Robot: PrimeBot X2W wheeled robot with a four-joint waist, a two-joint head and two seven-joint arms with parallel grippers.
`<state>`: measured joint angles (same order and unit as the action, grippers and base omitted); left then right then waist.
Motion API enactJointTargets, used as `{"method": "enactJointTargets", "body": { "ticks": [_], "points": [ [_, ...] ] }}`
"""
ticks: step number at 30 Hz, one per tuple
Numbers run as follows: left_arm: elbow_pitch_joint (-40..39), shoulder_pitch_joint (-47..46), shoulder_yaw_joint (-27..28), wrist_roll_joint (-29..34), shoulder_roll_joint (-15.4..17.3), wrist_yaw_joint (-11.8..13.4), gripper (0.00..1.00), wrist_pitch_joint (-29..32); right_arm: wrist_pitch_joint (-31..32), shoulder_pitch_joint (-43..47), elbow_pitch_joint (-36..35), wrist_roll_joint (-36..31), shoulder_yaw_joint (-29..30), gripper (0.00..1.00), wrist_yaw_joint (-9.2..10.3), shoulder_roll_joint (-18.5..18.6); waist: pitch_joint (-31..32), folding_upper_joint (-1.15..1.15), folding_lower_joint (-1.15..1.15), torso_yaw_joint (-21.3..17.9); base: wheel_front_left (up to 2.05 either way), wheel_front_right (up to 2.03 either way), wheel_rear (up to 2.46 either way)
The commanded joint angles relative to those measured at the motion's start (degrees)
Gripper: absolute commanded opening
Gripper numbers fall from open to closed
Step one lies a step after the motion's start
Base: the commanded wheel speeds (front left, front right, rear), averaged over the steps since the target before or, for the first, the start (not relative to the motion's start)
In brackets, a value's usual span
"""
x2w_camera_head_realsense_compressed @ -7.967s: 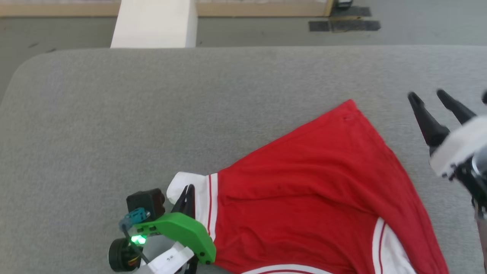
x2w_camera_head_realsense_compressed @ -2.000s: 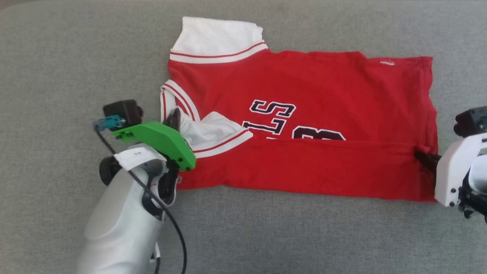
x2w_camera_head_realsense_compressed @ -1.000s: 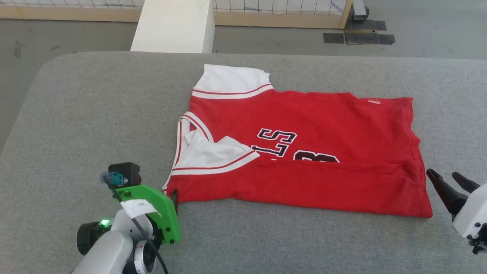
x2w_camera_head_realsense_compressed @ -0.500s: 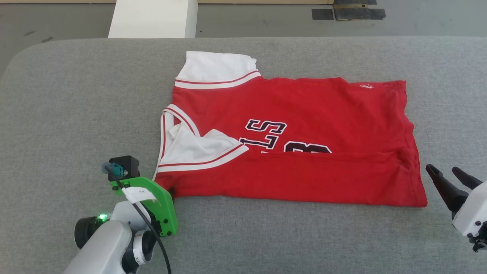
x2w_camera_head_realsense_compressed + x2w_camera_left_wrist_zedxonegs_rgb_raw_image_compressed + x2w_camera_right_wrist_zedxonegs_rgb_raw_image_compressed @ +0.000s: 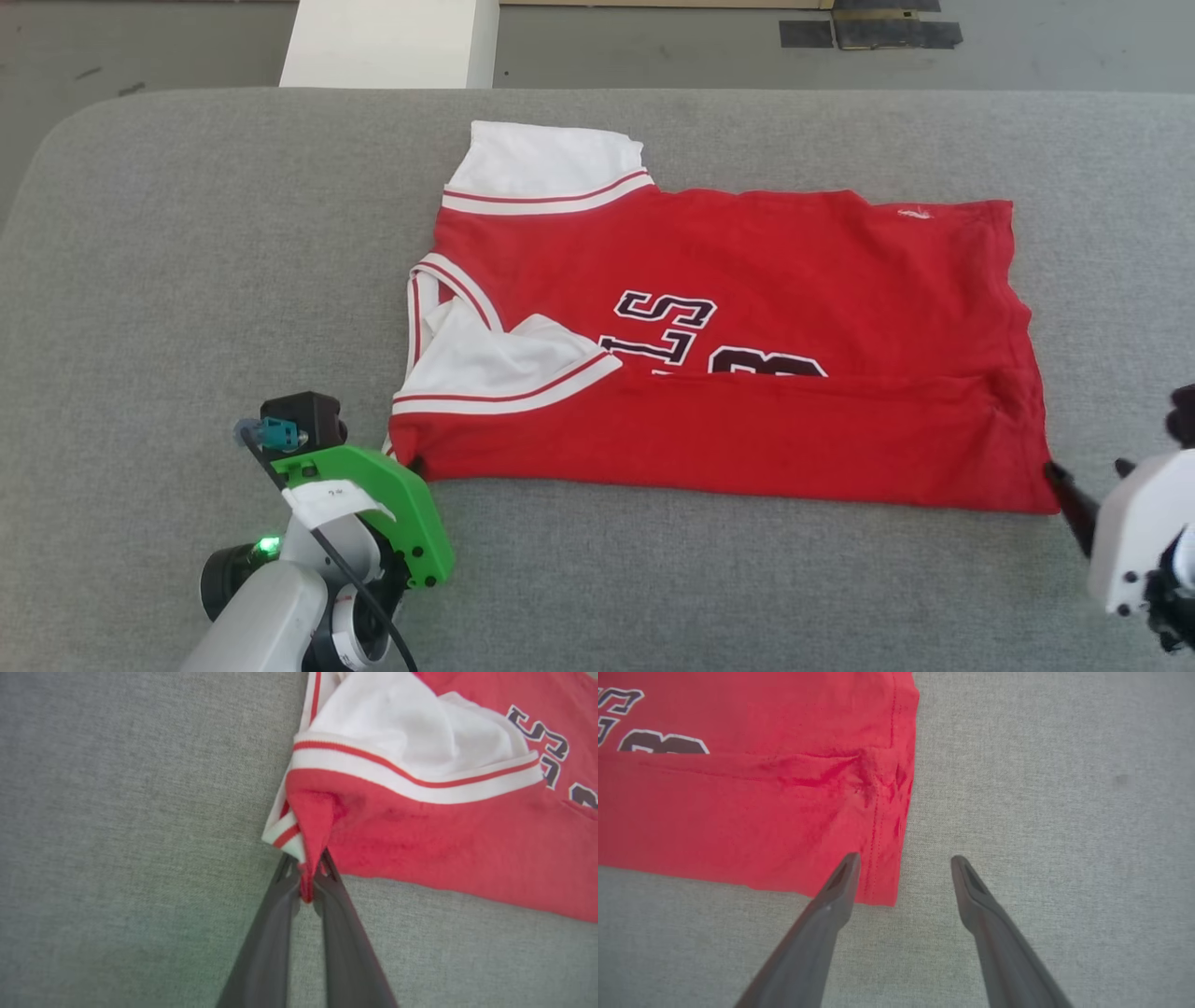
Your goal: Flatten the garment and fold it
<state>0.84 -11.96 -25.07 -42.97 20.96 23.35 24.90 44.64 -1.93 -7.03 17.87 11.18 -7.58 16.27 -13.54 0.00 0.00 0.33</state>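
1. One red jersey [image 5: 747, 271] lies flat on your grey mat [image 5: 187, 233], near edge folded over the lettering
2. Two grippers: your left gripper [image 5: 308, 877] is pinching the shoulder corner
3. Your right gripper [image 5: 904, 859] is spread wide, straddling the hem corner

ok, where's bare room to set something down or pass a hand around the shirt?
Crowded: both near corners of the garment, left hand shut on one, right hand open over the other. Free: the grey surface to its left, the strip beyond its far edge, the near strip between the hands.
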Motion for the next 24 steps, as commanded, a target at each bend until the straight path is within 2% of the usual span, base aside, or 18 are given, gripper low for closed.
{"method": "enactJointTargets", "body": {
  "ticks": [1, 7, 14, 15, 16, 17, 24],
  "points": [
    [-0.79, 0.67, 0.06, -0.1, 0.29, 0.47, 0.0, -0.22, 0.01, -0.8, 1.53, -1.55, -0.97, 1.0, 0.09, -0.18, -0.37, 0.0, 0.0, 0.36, 0.0, 0.0, 0.0],
    [-2.45, 0.4, -0.45, 0.45, 0.23, 0.97, 0.0, -0.17, 0.1, -2.9, 8.43, -4.28, -4.5, 1.0, 0.09, -0.17, -1.39, 0.0, 0.0, 1.23, 0.0, 0.0, 0.0],
    [-2.37, 1.13, -0.5, 0.08, -0.52, 1.28, 0.0, -0.91, -1.33, -4.52, 14.13, -3.88, -7.41, 1.0, 0.09, 0.1, -2.09, 0.0, 0.0, 1.4, 0.0, 0.0, 0.0],
    [-2.26, 1.24, -0.52, 0.05, -0.54, 1.27, 0.0, -0.97, -1.01, -4.6, 14.67, -3.49, -7.7, 0.88, 0.09, 0.19, -2.05, 0.0, 0.0, 1.42, 0.0, 0.0, 0.0],
    [-2.15, 1.36, -0.52, -0.02, -0.57, 1.26, 0.0, -1.04, -0.86, -4.72, 15.05, -3.07, -8.02, 0.2, 0.09, 0.4, -1.97, 0.0, 0.0, 1.42, 0.0, 0.0, 0.0],
    [-2.08, 1.42, -0.51, -0.09, -0.6, 1.24, 0.0, -1.08, -0.85, -4.81, 15.18, -2.67, -8.14, 0.0, 0.09, 0.58, -1.91, 0.0, 0.0, 1.44, 0.0, 0.0, 0.0],
    [-2.86, 2.47, 1.3, -2.02, -1.3, 0.21, 0.0, -3.23, -0.34, -4.98, 13.0, 1.11, -7.2, 0.0, 0.09, 2.26, 0.24, 0.0, 0.0, 1.22, 0.0, 0.0, 0.0]
  ]
}}
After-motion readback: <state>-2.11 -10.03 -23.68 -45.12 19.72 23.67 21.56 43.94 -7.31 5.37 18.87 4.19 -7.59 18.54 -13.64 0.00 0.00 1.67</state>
